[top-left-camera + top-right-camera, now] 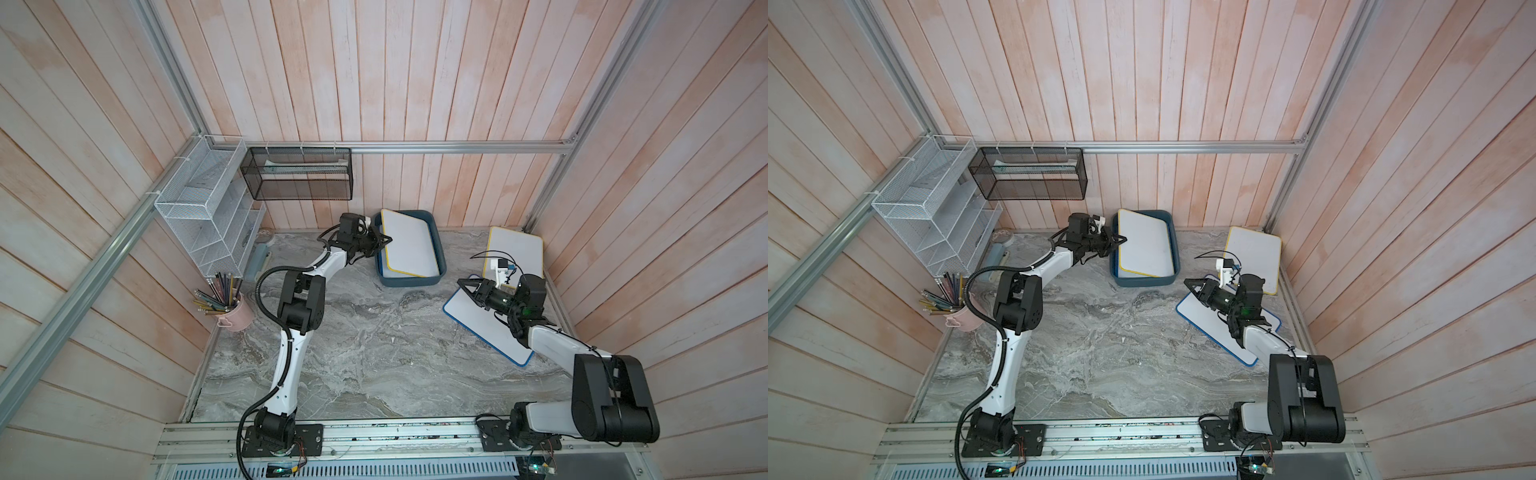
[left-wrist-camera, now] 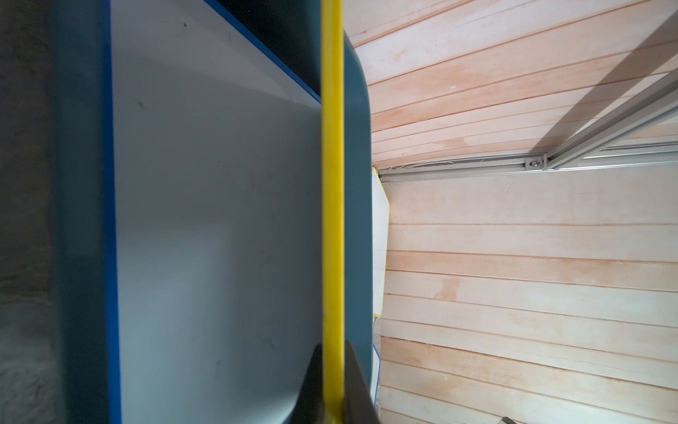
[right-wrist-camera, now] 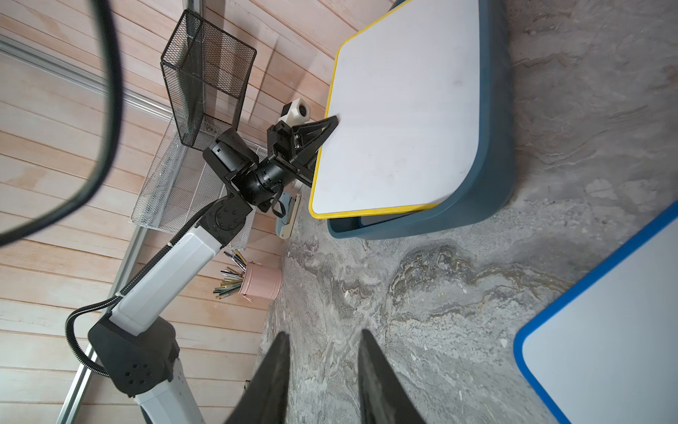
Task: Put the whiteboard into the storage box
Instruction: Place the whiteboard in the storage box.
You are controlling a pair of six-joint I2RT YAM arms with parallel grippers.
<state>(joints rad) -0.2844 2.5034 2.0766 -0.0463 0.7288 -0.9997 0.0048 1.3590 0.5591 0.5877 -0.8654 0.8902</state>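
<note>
The left claw (image 1: 386,240) is clamping tight on the left edge of the yellow-rimmed whiteboard (image 1: 409,243), and that is why the board is hanging tilted over the storage box (image 1: 409,281) at the far middle of the desk (image 1: 374,353); its right side is dipping down inside the walls while the gripped side is riding above the rim, so I'd say it is only partly in; a blue-rimmed board (image 2: 212,220) is already lying flat in the box beneath it. Over on the right, the right claw (image 3: 323,341) is hovering with its jaws apart and nothing between them, well above the desk near the blue-rimmed whiteboard, holding still; another yellow-rimmed board (image 1: 519,253) is leaning in the far right corner.
</note>
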